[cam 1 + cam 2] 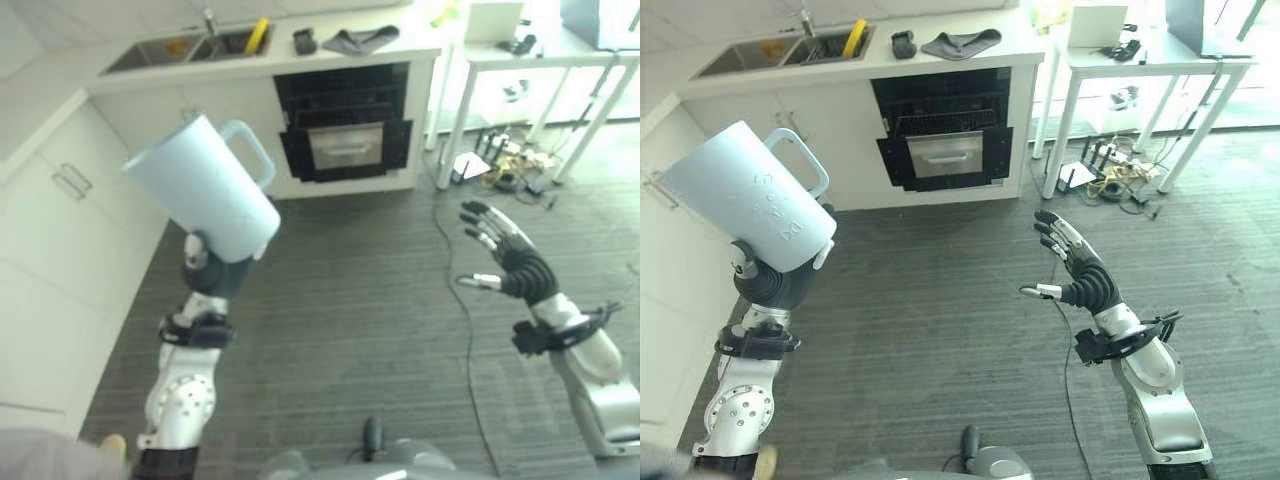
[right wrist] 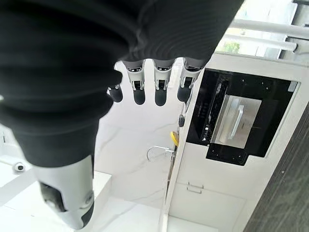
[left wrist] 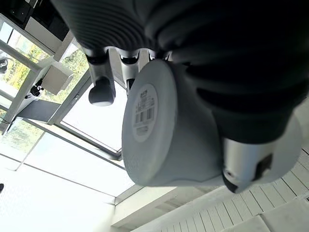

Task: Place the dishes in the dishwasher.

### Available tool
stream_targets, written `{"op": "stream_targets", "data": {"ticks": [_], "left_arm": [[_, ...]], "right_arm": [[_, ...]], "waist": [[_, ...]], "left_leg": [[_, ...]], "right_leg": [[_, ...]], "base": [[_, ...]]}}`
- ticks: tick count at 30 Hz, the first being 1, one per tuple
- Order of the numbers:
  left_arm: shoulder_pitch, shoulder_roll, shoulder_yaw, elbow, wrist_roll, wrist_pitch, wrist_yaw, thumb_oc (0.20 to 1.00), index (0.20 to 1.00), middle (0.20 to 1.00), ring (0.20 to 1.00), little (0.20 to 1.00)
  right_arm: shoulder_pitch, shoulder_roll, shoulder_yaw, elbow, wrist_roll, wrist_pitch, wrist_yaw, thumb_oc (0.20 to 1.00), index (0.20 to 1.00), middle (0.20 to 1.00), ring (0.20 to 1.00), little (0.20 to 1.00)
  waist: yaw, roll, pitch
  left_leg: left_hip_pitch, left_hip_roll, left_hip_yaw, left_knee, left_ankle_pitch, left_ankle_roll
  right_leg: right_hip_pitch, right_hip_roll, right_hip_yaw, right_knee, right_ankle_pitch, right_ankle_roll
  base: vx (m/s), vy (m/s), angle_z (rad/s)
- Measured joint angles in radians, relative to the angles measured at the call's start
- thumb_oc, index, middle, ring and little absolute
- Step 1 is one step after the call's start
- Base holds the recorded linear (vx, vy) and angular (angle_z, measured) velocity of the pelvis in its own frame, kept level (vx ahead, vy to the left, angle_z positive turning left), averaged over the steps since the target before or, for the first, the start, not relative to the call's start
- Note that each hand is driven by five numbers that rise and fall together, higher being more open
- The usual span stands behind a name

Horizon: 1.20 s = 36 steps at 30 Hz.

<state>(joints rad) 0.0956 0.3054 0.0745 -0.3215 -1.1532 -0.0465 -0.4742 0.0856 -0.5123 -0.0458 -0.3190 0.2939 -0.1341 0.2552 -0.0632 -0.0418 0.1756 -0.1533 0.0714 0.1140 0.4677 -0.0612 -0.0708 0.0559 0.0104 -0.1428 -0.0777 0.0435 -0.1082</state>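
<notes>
Left robot hand [image 3: 241, 96] clutching tilted pale blue jug [image 1: 205, 190], right robot hand [image 1: 1080, 270] open

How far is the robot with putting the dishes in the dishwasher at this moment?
Done: the pale blue pitcher is already picked up. In hand: the left hand grips it near its base, held tilted above the floor. The right hand is open and holds nothing. Left: carry the pitcher to the dishwasher, whose door is partly open under the counter, and load it.

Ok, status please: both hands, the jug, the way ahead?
Left hand shut on pale blue jug, tilted. Right hand open, empty. Dishwasher door partly open; bare floor between.
</notes>
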Motion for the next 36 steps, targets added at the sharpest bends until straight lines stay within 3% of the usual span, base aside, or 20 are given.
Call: {"op": "stream_targets", "data": {"ticks": [1, 3, 7, 9, 12, 13, 14, 15, 18, 19, 24, 26, 27, 28, 29, 30, 31, 33, 34, 36], "left_arm": [[0.007, 0.009, 0.0, 0.012, 0.0, -0.001, -0.001, 0.2, 0.2, 0.2, 0.2, 0.2], [0.013, 0.009, 0.0, 0.031, 0.0, -0.004, 0.0, 0.2, 0.2, 0.2, 0.2, 0.2], [0.016, -0.007, 0.0, 0.071, -0.001, -0.004, -0.016, 0.2, 0.2, 0.2, 0.2, 0.2], [0.032, -0.014, 0.004, 0.081, -0.004, -0.016, -0.022, 0.2, 0.2, 0.2, 0.2, 0.2], [0.016, -0.011, 0.006, 0.066, -0.005, -0.038, -0.022, 0.2, 0.2, 0.2, 0.2, 0.2], [0.006, -0.009, 0.004, 0.06, -0.005, -0.039, -0.018, 0.2, 0.2, 0.2, 0.2, 0.2], [0.005, -0.008, -0.002, 0.047, -0.004, -0.037, -0.017, 0.2, 0.2, 0.2, 0.2, 0.2], [-0.009, -0.005, -0.002, 0.048, -0.004, -0.037, -0.012, 0.2, 0.2, 0.2, 0.2, 0.2], [-0.101, 0.001, -0.003, 0.046, -0.001, -0.036, 0.0, 0.2, 0.2, 0.2, 0.2, 0.2], [-0.13, 0.005, -0.007, 0.046, 0.004, -0.036, 0.005, 0.2, 0.2, 0.2, 0.2, 0.2], [-0.112, 0.012, 0.012, 0.045, 0.006, -0.022, 0.013, 0.2, 0.2, 0.2, 0.2, 0.2], [-0.095, 0.013, 0.01, 0.052, 0.006, -0.012, 0.015, 0.2, 0.2, 0.2, 0.2, 0.2], [-0.093, 0.013, 0.003, 0.053, 0.02, 0.002, 0.019, 0.2, 0.2, 0.2, 0.2, 0.2], [-0.084, 0.011, 0.001, 0.051, 0.039, 0.008, 0.02, 0.2, 0.2, 0.2, 0.2, 0.2], [-0.073, 0.012, -0.001, 0.049, 0.044, 0.011, 0.021, 0.2, 0.2, 0.2, 0.2, 0.2], [-0.066, 0.018, 0.0, 0.044, 0.044, 0.014, 0.022, 0.2, 0.2, 0.2, 0.2, 0.2], [-0.068, 0.033, 0.004, 0.045, 0.044, 0.016, 0.03, 0.2, 0.2, 0.2, 0.2, 0.2], [-0.058, 0.049, 0.004, 0.053, 0.044, 0.025, 0.04, 0.2, 0.2, 0.2, 0.2, 0.2], [-0.044, 0.049, 0.001, 0.055, 0.045, 0.024, 0.042, 0.2, 0.2, 0.2, 0.2, 0.2], [-0.035, 0.048, -0.003, 0.057, 0.046, 0.019, 0.052, 0.2, 0.2, 0.2, 0.2, 0.2]], "right_arm": [[-0.012, 0.003, 0.005, 0.0, -0.002, 0.002, 0.0, 1.0, 1.0, 1.0, 1.0, 1.0], [-0.008, 0.002, 0.031, 0.001, -0.019, 0.012, 0.0, 1.0, 1.0, 1.0, 1.0, 1.0], [0.013, -0.035, 0.041, 0.0, -0.036, 0.012, 0.02, 1.0, 1.0, 1.0, 1.0, 1.0], [0.014, -0.102, 0.023, 0.002, -0.036, 0.009, 0.033, 1.0, 1.0, 1.0, 1.0, 1.0], [0.046, -0.104, -0.017, -0.017, -0.035, -0.002, 0.047, 1.0, 1.0, 1.0, 1.0, 1.0], [0.059, -0.101, -0.01, -0.026, -0.035, -0.004, 0.056, 1.0, 1.0, 1.0, 1.0, 1.0], [0.067, -0.099, -0.006, -0.039, -0.035, -0.004, 0.068, 1.0, 1.0, 1.0, 1.0, 1.0], [0.071, -0.071, -0.014, -0.049, -0.035, -0.004, 0.076, 1.0, 1.0, 1.0, 1.0, 1.0], [0.006, -0.026, 0.017, -0.056, -0.034, -0.006, 0.056, 1.0, 1.0, 1.0, 1.0, 1.0], [-0.028, -0.023, 0.038, -0.056, -0.034, -0.005, 0.054, 1.0, 1.0, 1.0, 1.0, 1.0], [-0.034, 0.029, 0.038, -0.053, -0.034, -0.002, 0.053, 1.0, 1.0, 1.0, 1.0, 1.0], [-0.031, 0.047, 0.036, -0.05, -0.034, 0.0, 0.055, 1.0, 1.0, 1.0, 1.0, 1.0], [-0.017, 0.048, 0.036, -0.047, -0.034, 0.001, 0.058, 1.0, 1.0, 1.0, 1.0, 1.0], [0.003, 0.053, 0.039, -0.048, -0.035, 0.005, 0.065, 1.0, 1.0, 1.0, 1.0, 1.0], [0.009, 0.053, 0.045, -0.046, -0.035, 0.015, 0.067, 1.0, 1.0, 1.0, 1.0, 1.0], [0.005, 0.048, 0.052, -0.051, -0.035, 0.015, 0.069, 1.0, 1.0, 1.0, 1.0, 1.0], [0.006, 0.03, 0.072, -0.056, -0.034, 0.015, 0.078, 1.0, 1.0, 1.0, 1.0, 1.0], [0.026, 0.019, 0.075, -0.05, -0.034, 0.016, 0.088, 1.0, 1.0, 1.0, 1.0, 1.0], [0.044, 0.011, 0.075, -0.045, -0.029, 0.013, 0.091, 1.0, 1.0, 1.0, 1.0, 1.0], [0.048, 0.007, 0.07, -0.027, -0.008, 0.014, 0.099, 1.0, 1.0, 1.0, 1.0, 1.0]], "waist": [[0.011, 0.016, 0.001], [0.02, 0.048, 0.0], [0.028, 0.071, 0.01], [0.049, 0.063, 0.022], [0.039, 0.065, 0.019], [0.024, 0.065, 0.018], [0.02, 0.061, 0.018], [0.025, 0.023, 0.02], [0.054, -0.014, -0.006], [0.061, -0.014, -0.007], [0.109, -0.007, -0.022], [0.124, -0.007, -0.024], [0.116, 0.0, -0.023], [0.107, 0.005, -0.021], [0.088, 0.013, -0.023], [0.074, 0.021, -0.026], [0.071, 0.023, -0.028], [0.048, 0.016, -0.027], [0.04, 0.017, -0.029], [0.035, -0.004, -0.029]], "left_leg": [[0.008, -0.031, 0.015, -0.244, 0.01, 0.003], [0.021, -0.03, -0.002, -0.516, 0.088, -0.006], [-0.088, 0.051, 0.008, -0.562, 0.172, -0.079], [-0.088, 0.065, 0.087, -0.56, 0.165, -0.054], [0.011, 0.03, 0.108, -0.56, 0.163, -0.017], [0.04, 0.006, 0.127, -0.561, 0.224, 0.074], [0.058, -0.009, 0.129, -0.56, 0.293, 0.128], [0.097, -0.051, 0.157, -0.561, 0.282, 0.145], [0.133, -0.123, 0.159, -0.56, 0.21, 0.174], [0.148, -0.145, 0.135, -0.56, 0.186, 0.189], [0.215, -0.179, 0.1, -0.559, 0.131, 0.215], [0.23, -0.185, 0.096, -0.559, 0.109, 0.224], [0.244, -0.185, 0.086, -0.559, 0.096, 0.242], [0.268, -0.184, 0.084, -0.559, 0.089, 0.25], [0.29, -0.18, 0.075, -0.559, 0.081, 0.248], [0.297, -0.174, 0.081, -0.56, 0.058, 0.237], [0.295, -0.17, 0.087, -0.56, 0.052, 0.219], [0.312, -0.174, 0.08, -0.559, 0.051, 0.213], [0.326, -0.176, 0.067, -0.559, 0.027, 0.178], [0.343, -0.192, 0.053, -0.559, 0.017, 0.183]], "right_leg": [[0.01, 0.003, 0.005, -0.007, -0.005, 0.012], [0.059, 0.036, 0.014, -0.01, -0.008, 0.026], [0.146, 0.081, 0.054, -0.008, -0.082, 0.0], [0.209, 0.064, 0.086, -0.009, -0.097, 0.035], [0.297, 0.021, 0.114, -0.008, -0.166, 0.087], [0.324, 0.004, 0.112, -0.002, -0.193, 0.123], [0.325, -0.021, 0.101, 0.034, -0.211, 0.157], [0.363, -0.062, 0.092, 0.031, -0.206, 0.171], [0.323, -0.137, 0.02, 0.162, -0.196, 0.196], [0.28, -0.164, 0.013, 0.259, -0.219, 0.244], [0.132, -0.204, 0.026, 0.504, -0.208, 0.293], [0.052, -0.212, 0.056, 0.629, -0.156, 0.346], [-0.032, -0.217, 0.075, 0.791, -0.079, 0.354], [-0.133, -0.227, 0.084, 0.954, -0.079, 0.34], [-0.183, -0.227, 0.072, 0.984, -0.121, 0.315], [-0.242, -0.228, 0.044, 0.929, -0.17, 0.298], [-0.27, -0.232, -0.03, 0.689, -0.179, 0.269], [-0.273, -0.233, -0.09, 0.423, -0.109, 0.252], [-0.261, -0.237, -0.103, 0.297, -0.051, 0.255], [-0.216, -0.277, -0.081, -0.013, 0.095, 0.274]], "base": [[0.28, 0.098, -0.46], [0.34, 0.117, -0.41], [0.36, 0.19, -0.25], [0.26, 0.201, -0.45], [0.21, 0.187, -0.48], [0.25, 0.236, -0.31], [0.3, 0.293, -0.25], [0.21, 0.222, -0.18], [0.19, 0.218, 0.04], [0.22, 0.267, 0.37], [0.17, 0.239, 0.37], [0.17, 0.245, -0.03], [0.16, 0.146, -0.01], [0.2, 0.02, 0.18], [0.22, -0.039, 0.06], [0.21, -0.11, -0.03], [0.2, -0.191, -0.05], [0.29, -0.299, 0.17], [0.28, -0.304, 0.17], [0.29, -0.315, 0.15]]}}
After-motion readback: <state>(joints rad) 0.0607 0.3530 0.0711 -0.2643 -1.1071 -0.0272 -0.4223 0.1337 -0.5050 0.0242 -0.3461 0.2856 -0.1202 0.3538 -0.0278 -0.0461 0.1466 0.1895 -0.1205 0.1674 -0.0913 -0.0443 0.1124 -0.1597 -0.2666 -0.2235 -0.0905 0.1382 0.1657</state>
